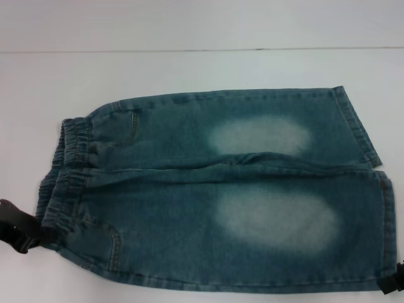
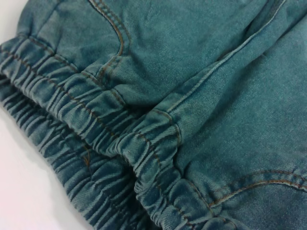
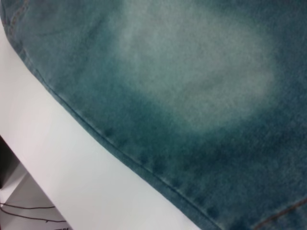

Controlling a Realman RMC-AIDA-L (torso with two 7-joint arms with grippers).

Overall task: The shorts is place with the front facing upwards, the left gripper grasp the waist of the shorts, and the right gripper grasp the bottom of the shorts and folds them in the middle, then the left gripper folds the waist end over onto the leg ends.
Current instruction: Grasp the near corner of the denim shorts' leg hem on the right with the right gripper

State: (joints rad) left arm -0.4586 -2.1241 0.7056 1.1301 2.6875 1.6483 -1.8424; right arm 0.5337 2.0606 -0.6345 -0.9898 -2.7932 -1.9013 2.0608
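While the faded blue denim shorts (image 1: pixel 214 189) lie flat for folding, the black left gripper (image 1: pixel 17 226) waits beside the ruffled elastic waist (image 1: pixel 66 170) and the black right gripper (image 1: pixel 394 283) by the near hem, whether either claw is apart or together being impossible to tell.

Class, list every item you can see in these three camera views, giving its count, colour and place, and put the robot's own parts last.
Long blue denim shorts: one, blue with two pale faded patches, lying flat across the table, legs toward the robot's right.
Gathered elastic waistband: one, blue, at the shorts' left end.
Stitched leg hems: two, blue, at the right end.
White table: one, white, under the shorts.
Left tool: one, black, beside the waistband's near corner.
Right tool: one, black, at the near hem corner.
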